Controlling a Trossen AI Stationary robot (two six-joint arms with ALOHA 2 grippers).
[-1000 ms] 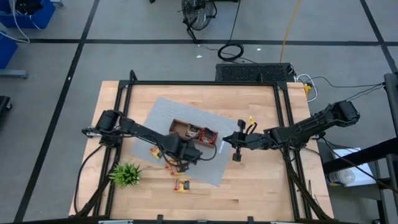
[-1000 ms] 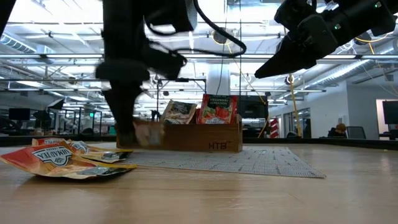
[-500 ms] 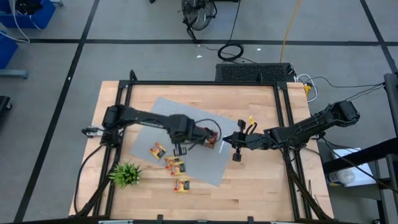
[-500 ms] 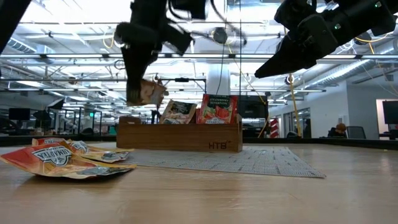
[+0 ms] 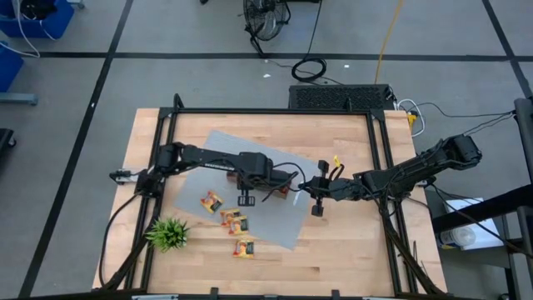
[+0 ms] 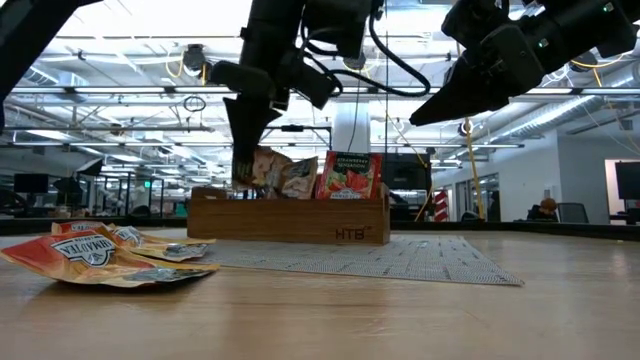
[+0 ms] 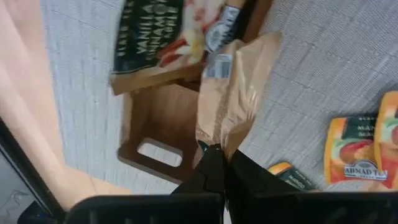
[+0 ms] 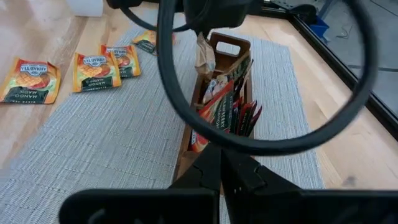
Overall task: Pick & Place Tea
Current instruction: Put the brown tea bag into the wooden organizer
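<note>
The brown wooden tray (image 6: 290, 218) stands on a grey mat (image 5: 275, 218), with tea sachets upright in it, one of them red (image 6: 350, 175). My left gripper (image 6: 243, 160) hovers over the tray's left end, shut on a tan tea sachet (image 7: 231, 93). Four orange-yellow sachets (image 5: 210, 202) (image 5: 235, 222) (image 5: 243, 248) lie flat near the mat's front edge. My right gripper (image 5: 302, 187) hangs shut and holding nothing, to the right of the tray and above it. My left gripper pinches one end of the tan sachet (image 7: 214, 142) between its two fingers. The fingers come steeply from above. The sachet hangs below them, clear of the mat, over the tray's end compartment (image 7: 163, 118); whether it touches the tray I cannot tell.
A small green spiky plant (image 5: 169, 233) stands at the front left. A black frame (image 5: 379, 167) runs round the table. Bare wood lies at the front right.
My left gripper has risen from the mat with the tan sachet, rolling as it went. It has carried the sachet toward the table's back, to above the tray's left end. The sachet is lifted clear and has come down toward the tray's rim.
</note>
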